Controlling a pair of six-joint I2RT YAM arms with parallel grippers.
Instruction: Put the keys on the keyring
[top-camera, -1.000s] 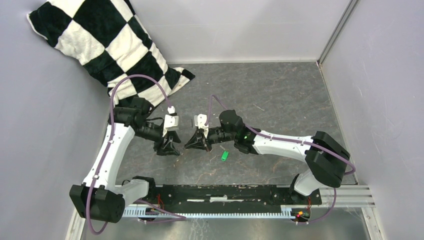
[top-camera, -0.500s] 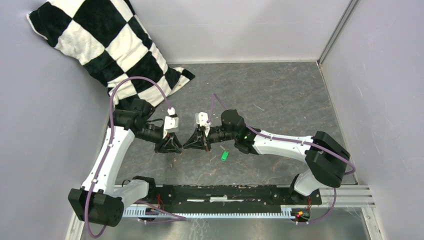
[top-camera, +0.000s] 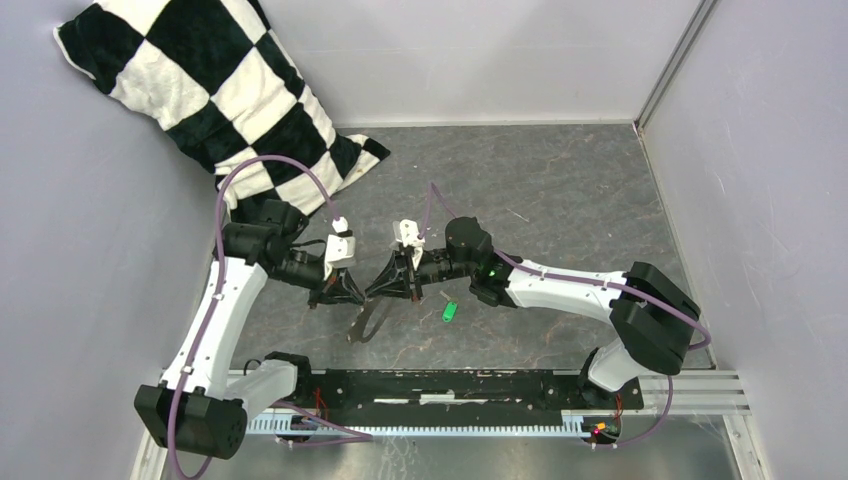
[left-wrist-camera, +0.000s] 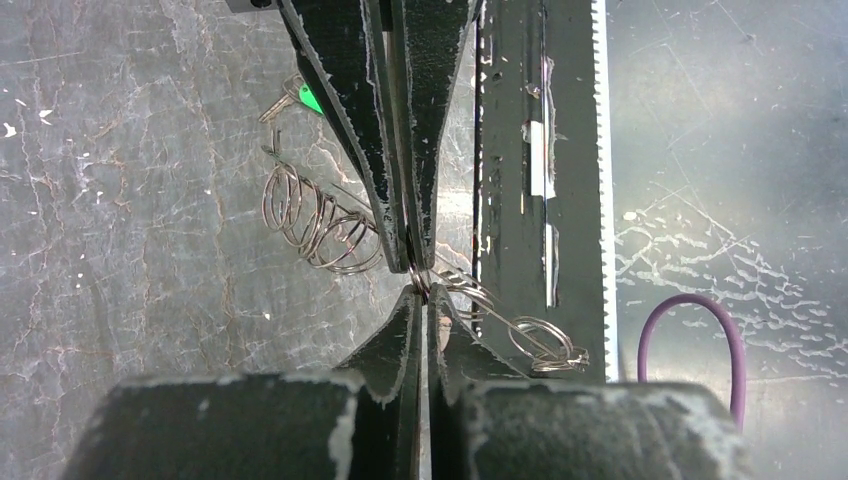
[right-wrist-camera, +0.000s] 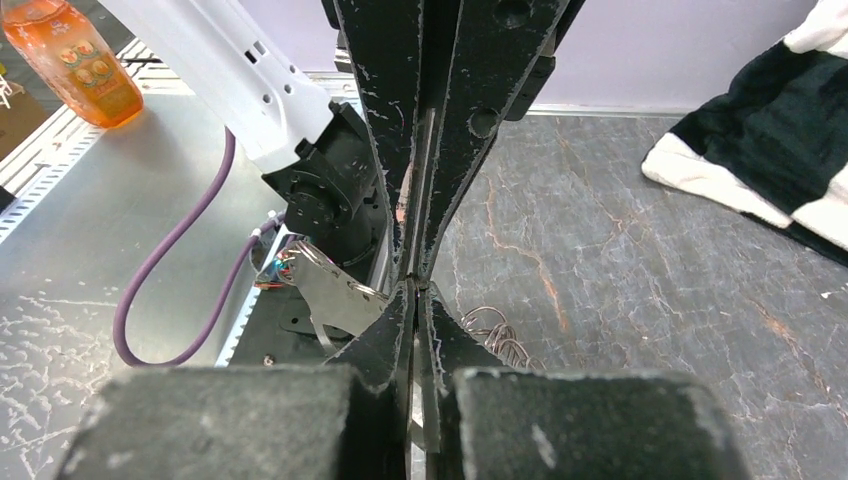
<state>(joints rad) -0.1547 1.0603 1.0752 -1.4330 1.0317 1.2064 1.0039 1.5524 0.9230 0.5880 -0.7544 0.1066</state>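
The keyring (top-camera: 364, 322) is a thin silvery loop with small rings strung on it, hanging between the two grippers well above the table. My left gripper (top-camera: 358, 291) and right gripper (top-camera: 374, 289) meet tip to tip, both shut on its wire. In the left wrist view my left gripper (left-wrist-camera: 421, 290) pinches the wire, with the right arm's fingers (left-wrist-camera: 360, 130) coming down from the top and small rings (left-wrist-camera: 315, 225) to either side. The right gripper (right-wrist-camera: 415, 290) shows shut in its own view. A green-tagged key (top-camera: 449, 312) lies on the table to the right, also visible as the key (left-wrist-camera: 310, 100).
A black-and-white checked pillow (top-camera: 200, 90) lies at the back left. The black base rail (top-camera: 450, 385) runs along the near edge. Grey walls close in the table on three sides. An orange bottle (right-wrist-camera: 70, 60) stands beyond the rail.
My left gripper has shut on the keyring. The loop now hangs visibly below both grippers. The key has not moved.
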